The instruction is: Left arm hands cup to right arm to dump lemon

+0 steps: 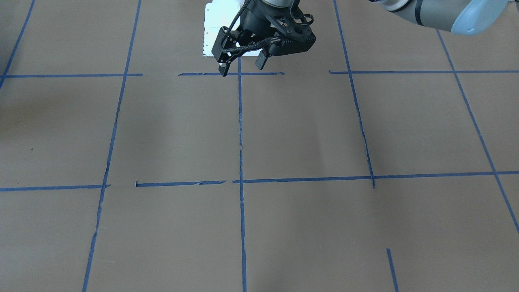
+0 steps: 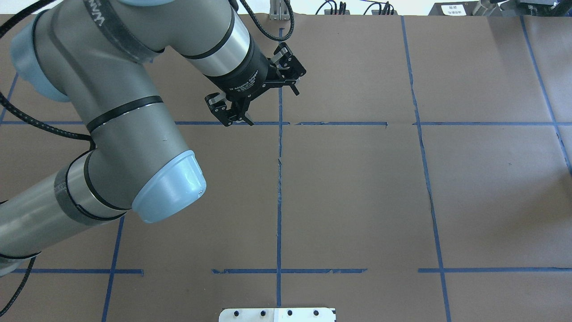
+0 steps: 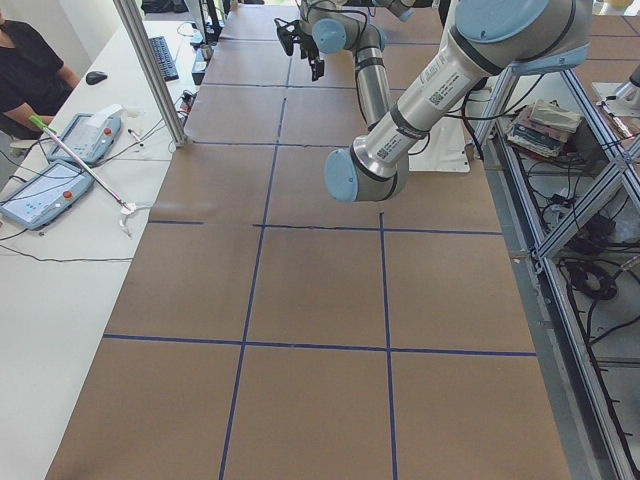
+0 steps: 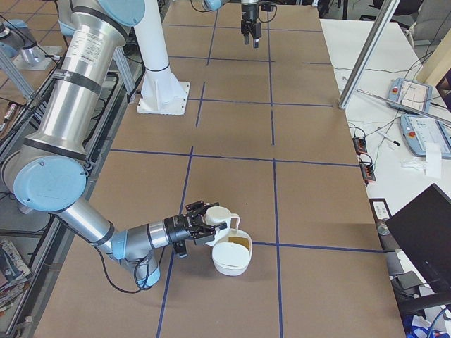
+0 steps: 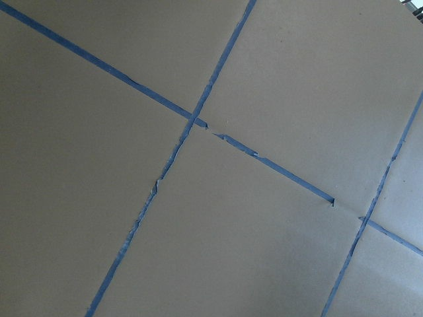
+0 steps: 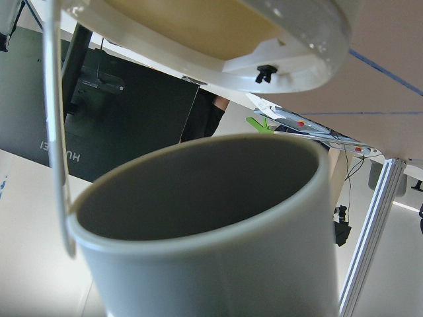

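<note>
Left arm (image 2: 125, 134) well apart, over worktop's far-left half; left gripper (image 1: 242, 67) spread, empty. Right arm (image 4: 70, 120) nearer: right gripper (image 4: 201, 227) at cup (image 4: 218, 213) near worktop's right end — holding it. White bowl (image 4: 230, 268) just beside cup, handle over its rim. Right wrist view alone shows cup's inside — no lemon seen.

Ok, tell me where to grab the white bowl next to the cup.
Probably pinch the rim of the bowl, coming straight down: it stands upright and open, and looks too wide to span. Pick the rim side away from the cup and the right gripper, which crowd its other edge.
</note>
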{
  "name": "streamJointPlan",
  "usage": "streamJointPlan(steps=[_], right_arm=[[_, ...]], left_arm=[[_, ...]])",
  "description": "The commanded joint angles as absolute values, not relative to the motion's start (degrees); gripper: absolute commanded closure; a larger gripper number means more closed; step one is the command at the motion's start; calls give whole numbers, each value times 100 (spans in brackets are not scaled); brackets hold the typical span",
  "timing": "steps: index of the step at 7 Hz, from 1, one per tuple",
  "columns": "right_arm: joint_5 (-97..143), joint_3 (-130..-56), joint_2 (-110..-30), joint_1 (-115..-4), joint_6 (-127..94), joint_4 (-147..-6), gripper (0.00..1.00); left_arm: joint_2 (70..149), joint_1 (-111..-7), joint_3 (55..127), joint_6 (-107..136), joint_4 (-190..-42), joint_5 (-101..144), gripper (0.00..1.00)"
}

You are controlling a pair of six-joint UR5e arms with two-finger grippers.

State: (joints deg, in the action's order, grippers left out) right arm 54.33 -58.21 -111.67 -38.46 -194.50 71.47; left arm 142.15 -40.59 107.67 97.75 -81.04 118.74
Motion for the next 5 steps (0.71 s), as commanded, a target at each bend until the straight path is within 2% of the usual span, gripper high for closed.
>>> streamJointPlan(steps=[1,3,5], right_arm=[[5432,-5810,-11180,-3981,-19959,7154,90],[5432,-5879,-11145,-3929,-19855,7024,91],[5676,-6316,-10953,-3868,-18678,6034,92]], left_arm=[[14203,-4061,10767,9765,-8104,11856,0],[14186,-4061,10767,9765,-8095,11856,0],[14124,-4061,10775,9765,-8095,11856,0]])
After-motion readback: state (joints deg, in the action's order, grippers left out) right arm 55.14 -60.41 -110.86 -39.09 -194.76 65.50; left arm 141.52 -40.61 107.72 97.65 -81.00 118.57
